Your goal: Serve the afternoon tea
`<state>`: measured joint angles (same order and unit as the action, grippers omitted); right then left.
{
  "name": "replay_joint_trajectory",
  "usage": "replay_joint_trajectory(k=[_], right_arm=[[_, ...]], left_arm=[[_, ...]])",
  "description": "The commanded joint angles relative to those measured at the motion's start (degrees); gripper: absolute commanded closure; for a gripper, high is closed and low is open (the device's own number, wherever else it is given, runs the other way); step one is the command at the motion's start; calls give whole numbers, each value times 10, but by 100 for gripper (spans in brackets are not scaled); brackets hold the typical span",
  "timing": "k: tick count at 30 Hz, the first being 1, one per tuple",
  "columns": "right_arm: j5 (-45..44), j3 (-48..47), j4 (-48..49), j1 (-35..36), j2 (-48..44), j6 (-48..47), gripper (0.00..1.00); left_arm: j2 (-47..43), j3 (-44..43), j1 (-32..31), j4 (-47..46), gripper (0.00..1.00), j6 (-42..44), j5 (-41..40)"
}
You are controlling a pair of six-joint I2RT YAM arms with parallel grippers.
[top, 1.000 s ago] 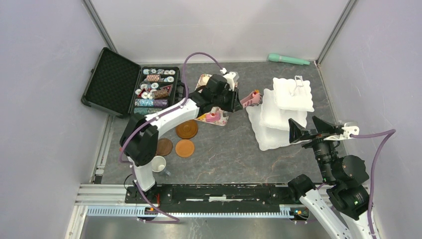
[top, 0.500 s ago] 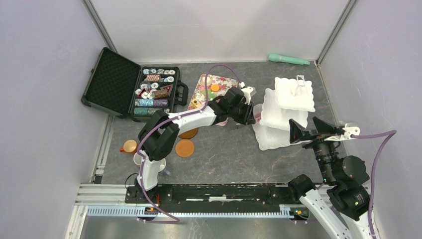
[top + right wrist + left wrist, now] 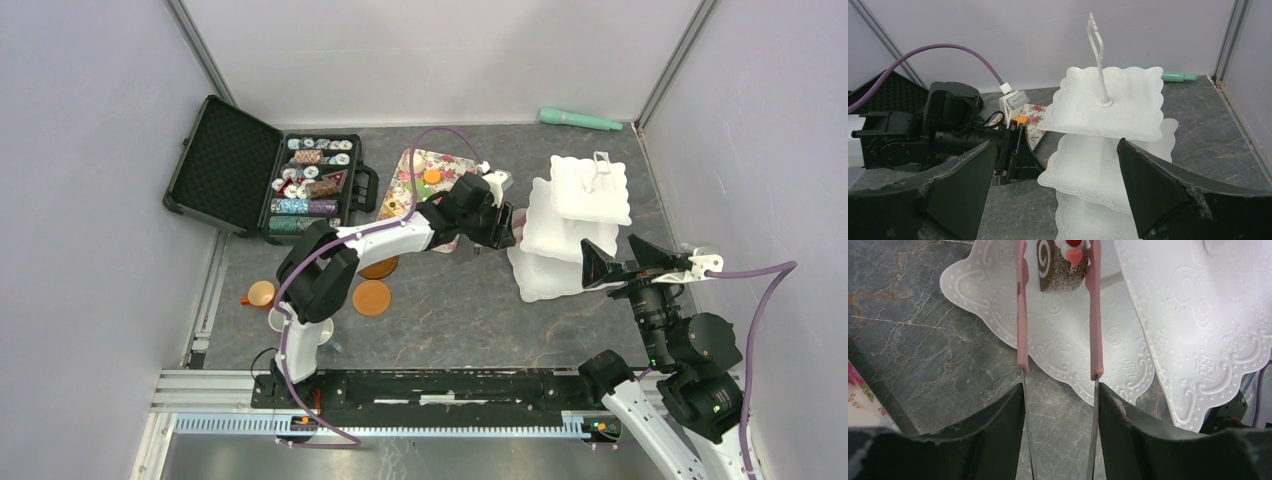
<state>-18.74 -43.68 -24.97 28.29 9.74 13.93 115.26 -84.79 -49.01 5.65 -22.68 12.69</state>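
My left gripper holds metal tongs with pink tips. The tips are open around a brown swirl-roll pastry with a red heart on the bottom tier of the white scallop-edged stand. In the left wrist view my gripper pinches the tong arms, and the stand's tier lies below. My right gripper is open and empty, right of the stand's lower tiers; its wrist view shows the stand. Three brown saucers and two mugs sit at front left.
A floral tray with an orange pastry lies behind my left arm. An open black case with poker chips is at the back left. A green handle lies at the back wall. Side walls stand close.
My left arm has swung right from the floral tray, carrying the tongs and pastry to the stand's bottom tier. The right arm has not moved.
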Motion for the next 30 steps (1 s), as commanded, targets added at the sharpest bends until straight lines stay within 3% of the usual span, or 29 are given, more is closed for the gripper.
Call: replay_joint_trajectory(k=[1, 16, 22, 26, 30], right_arm=[[-8, -9, 5, 2, -5, 8, 2], [0, 3, 13, 2, -7, 16, 2], [1, 6, 17, 2, -8, 16, 2], [1, 9, 20, 2, -7, 14, 2], [4, 12, 25, 2, -6, 14, 2]], left_arm=[[-53, 9, -3, -15, 40, 11, -18], [-182, 78, 9, 60, 44, 68, -99], [-230, 70, 44, 162, 49, 36, -201], [-248, 46, 55, 239, 48, -17, -317], [-239, 28, 60, 267, 48, -58, -385]])
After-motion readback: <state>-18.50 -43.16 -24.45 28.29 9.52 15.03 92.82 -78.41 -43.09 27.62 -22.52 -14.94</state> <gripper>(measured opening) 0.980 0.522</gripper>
